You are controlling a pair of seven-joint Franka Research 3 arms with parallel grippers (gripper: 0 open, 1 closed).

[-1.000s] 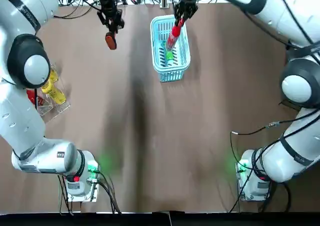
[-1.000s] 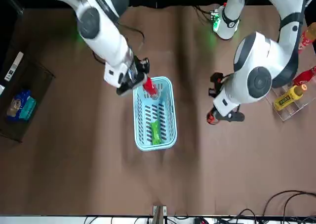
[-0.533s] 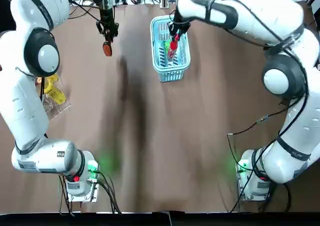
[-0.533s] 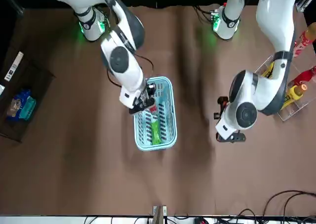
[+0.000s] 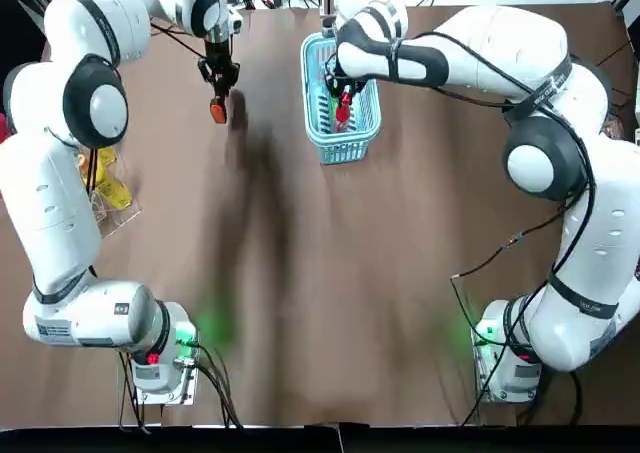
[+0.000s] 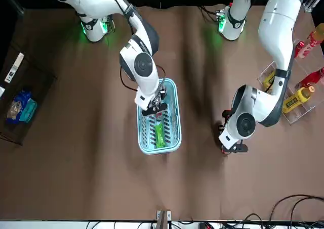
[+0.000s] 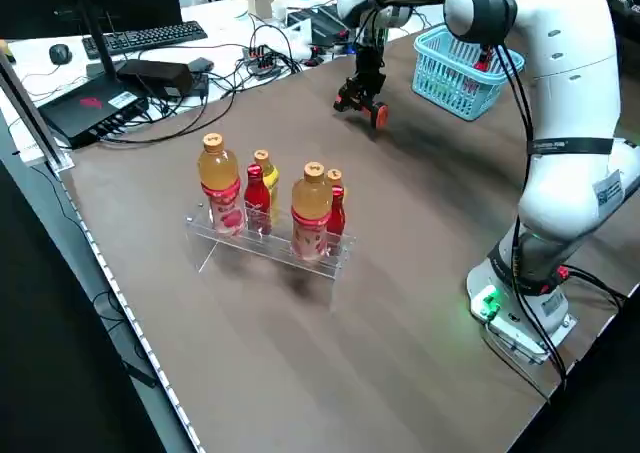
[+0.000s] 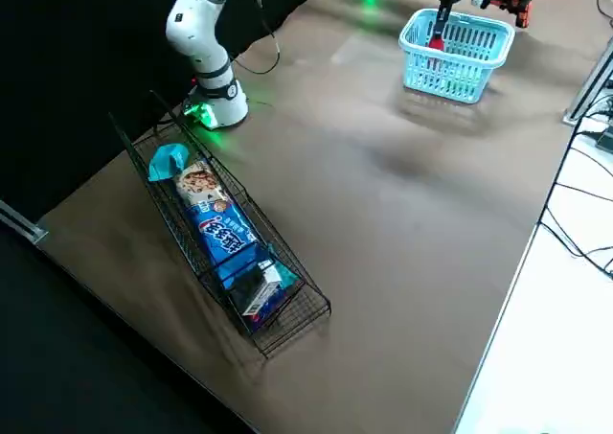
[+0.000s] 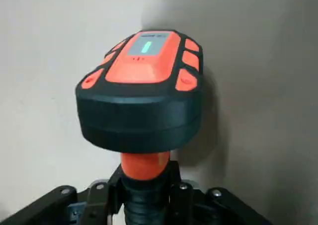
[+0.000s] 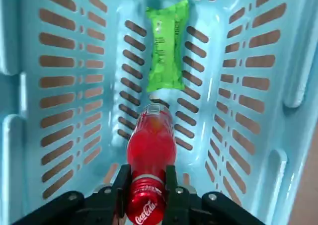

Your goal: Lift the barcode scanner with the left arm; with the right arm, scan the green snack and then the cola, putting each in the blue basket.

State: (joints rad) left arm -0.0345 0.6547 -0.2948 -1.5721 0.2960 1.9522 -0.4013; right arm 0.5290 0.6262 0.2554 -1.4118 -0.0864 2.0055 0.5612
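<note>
The right gripper [image 10: 145, 189] is clasping the cola [image 10: 149, 140] by its cap inside the blue basket [image 10: 22, 135] at the table's twelve o'clock, its base just beside the green snack [image 10: 164, 48]. It is probably best lowered until it rests before the fingers let go. The left gripper [image 9: 144, 197] is gripping the barcode scanner [image 9: 141, 96] at eleven o'clock.

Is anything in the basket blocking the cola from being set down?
Nothing visible does. The right gripper holds the cola by its cap inside the blue basket; the green snack lies on the floor beyond the bottle's base.
</note>
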